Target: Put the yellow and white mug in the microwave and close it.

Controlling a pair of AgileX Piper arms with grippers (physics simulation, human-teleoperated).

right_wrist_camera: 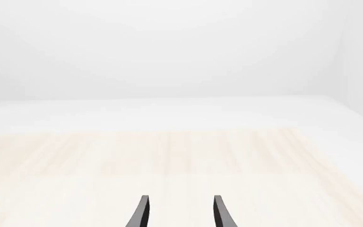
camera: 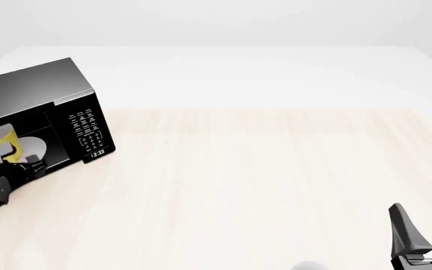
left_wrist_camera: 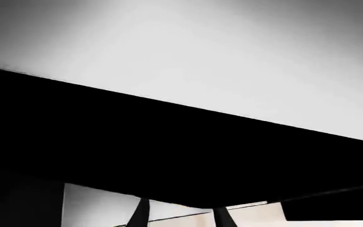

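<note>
Yellow and white mug (camera: 0,139) at the far left edge of the front view, inside the open cavity of the microwave (camera: 51,95), yellow wall just above a white curve, probably the turntable plate. Whether set down on that plate or carried slightly above it: cannot tell. Dark bulk of the left arm low in the cavity mouth, directly beneath and in front of the mug. Left gripper (left_wrist_camera: 180,215) seen in its own wrist view only as two dark fingertips at the bottom edge, a gap between them, nothing visible in the gap; hold on the mug cannot be told. Rest of that view mostly filled by a black slab, seemingly part of the microwave.

Keypad and small clock on the right of the microwave's front. Door not clearly made out in any view.

Right gripper (camera: 424,232) at the lower right of the front view, well apart from the microwave, fingers parted, holding nothing, over pale wooden table (camera: 261,180).

Step in hand, as judged: placing the mug inside. Next called for: letting go if not already released, backing the left arm out without nudging the mug, then swinging the door shut.
</note>
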